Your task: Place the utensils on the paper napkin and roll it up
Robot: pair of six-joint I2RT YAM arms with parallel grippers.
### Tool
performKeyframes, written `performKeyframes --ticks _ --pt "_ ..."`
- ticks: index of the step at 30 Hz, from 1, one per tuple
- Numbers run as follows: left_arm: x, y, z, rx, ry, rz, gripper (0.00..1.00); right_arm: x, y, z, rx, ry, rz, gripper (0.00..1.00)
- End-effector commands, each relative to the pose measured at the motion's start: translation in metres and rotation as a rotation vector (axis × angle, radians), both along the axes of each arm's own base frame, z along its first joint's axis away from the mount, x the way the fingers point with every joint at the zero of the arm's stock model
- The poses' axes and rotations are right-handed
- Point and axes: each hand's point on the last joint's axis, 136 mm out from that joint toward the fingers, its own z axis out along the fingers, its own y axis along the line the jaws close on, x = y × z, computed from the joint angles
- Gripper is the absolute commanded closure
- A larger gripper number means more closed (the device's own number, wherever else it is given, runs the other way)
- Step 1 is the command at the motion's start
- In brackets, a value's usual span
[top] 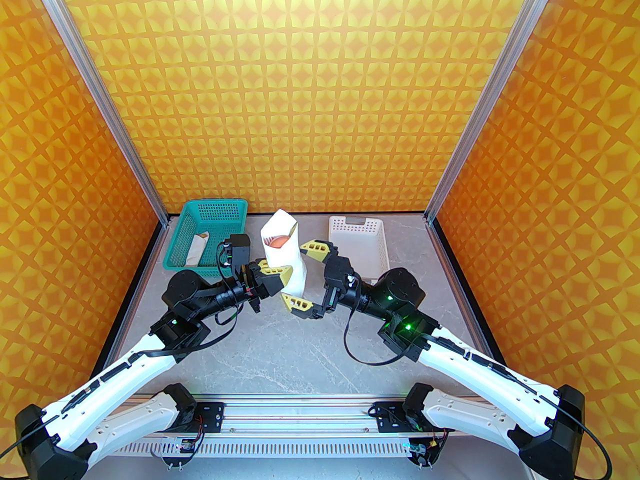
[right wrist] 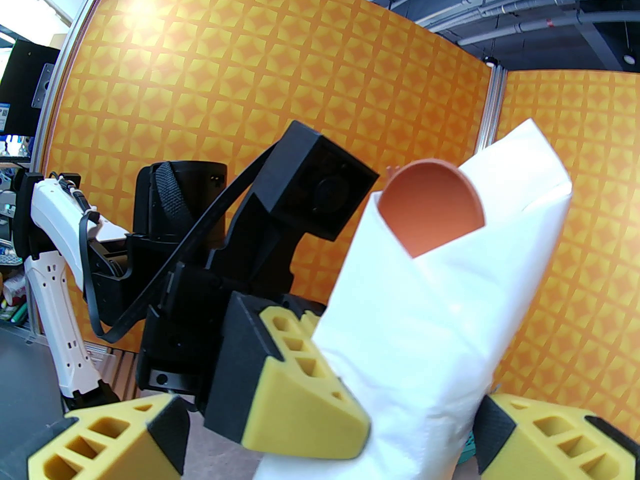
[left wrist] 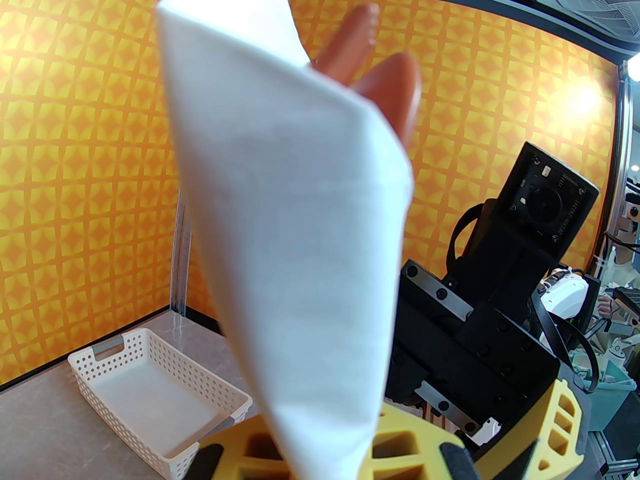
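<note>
Above the table [top: 280, 353], the left hand [top: 279, 274] grips the rolled paper napkin [top: 289, 264], which the open right hand [top: 305, 276] straddles.

A white paper napkin [right wrist: 440, 318], rolled into a cone, stands tilted before an orange patterned wall [right wrist: 225, 93]. A reddish-brown spoon [right wrist: 430, 208] bowl pokes from its top. The left gripper [right wrist: 320, 408] pinches its lower part. The right gripper [right wrist: 330, 455] spreads its 2 yellow fingers [right wrist: 110, 443] wide around the base.

Wore white shells along the left arm [top: 120, 368] and right arm [top: 480, 363], turned black at joints and boxy cameras [right wrist: 320, 193], trailed black cables [right wrist: 150, 298], glowed green at small lights [top: 409, 326], and ended at the left gripper [top: 279, 275] and right gripper [top: 295, 274] in yellow lattice fingers [right wrist: 300, 408].
</note>
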Motion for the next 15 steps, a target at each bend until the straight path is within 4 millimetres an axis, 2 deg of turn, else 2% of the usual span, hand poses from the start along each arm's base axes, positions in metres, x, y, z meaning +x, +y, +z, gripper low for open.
performKeyframes --ticks 1,15 --pt "-0.008 0.001 0.022 -0.033 -0.069 -0.018 1.00 -0.007 -0.002 0.000 0.015 0.020 0.034 0.01" --pt "-0.004 0.000 0.025 -0.047 -0.069 -0.008 1.00 -0.008 0.001 -0.011 0.028 0.071 0.058 0.01"
